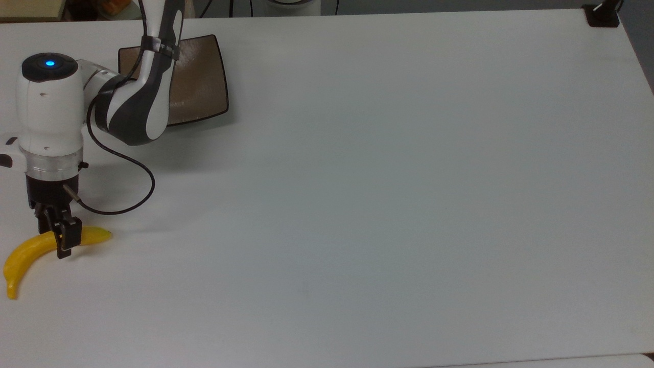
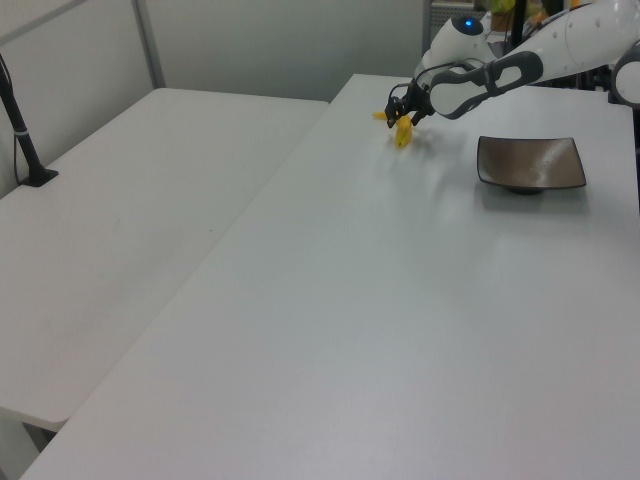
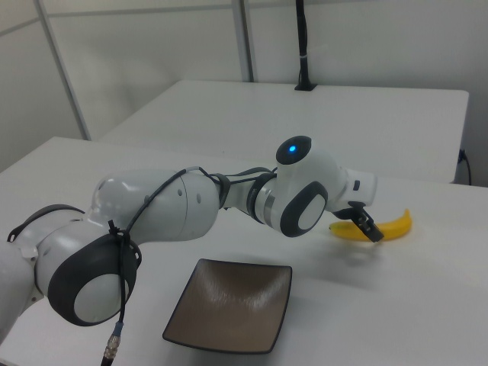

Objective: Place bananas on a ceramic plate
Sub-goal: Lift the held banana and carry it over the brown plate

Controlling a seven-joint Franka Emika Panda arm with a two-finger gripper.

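The bright yellow curved banana (image 1: 25, 253) lies flat on the white table near the top view's left edge; it also shows at the far end of the table as the banana (image 2: 402, 133) and beside the wrist as the banana (image 3: 393, 225). My gripper (image 1: 59, 236) points down over its thicker half, open, one finger on each side. The near finger (image 3: 370, 230) crosses in front of the fruit. The square glossy brown plate (image 1: 196, 82) sits apart toward the top view's upper left, partly hidden by my forearm, and holds nothing (image 2: 530, 163) (image 3: 232, 305).
A black cable (image 1: 138, 189) loops from my wrist over the table. A black post base (image 1: 603, 15) stands at the top view's upper right corner. In the left view a second white table (image 2: 120, 200) adjoins, with a black post (image 2: 25, 140) on it.
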